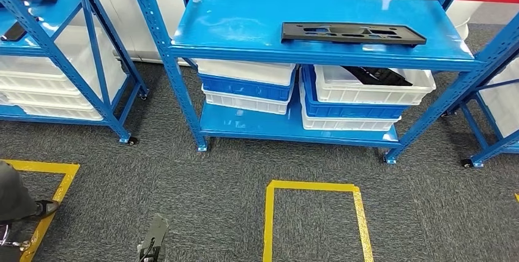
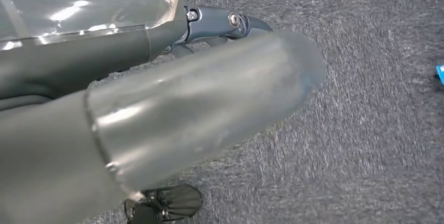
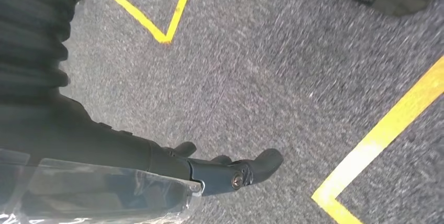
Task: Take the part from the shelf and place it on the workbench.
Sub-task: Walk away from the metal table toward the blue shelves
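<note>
part (image 1: 353,33): flat on the shelf (image 1: 245,23) top, toward its right edge, well apart from both hands
left hand (image 2: 199,114): fingers' state cannot be told
right hand (image 3: 209,169): fingers (image 3: 264,161) extended, holding nothing

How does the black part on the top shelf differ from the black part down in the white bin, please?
The black part on the top shelf lies flat and fully exposed on the blue surface; the black part in the white bin sits on the lower level inside the white bin, partly hidden by the shelf above. The top part shows cut-outs; the binned one is too hidden to tell. Both are black and flat.
</note>
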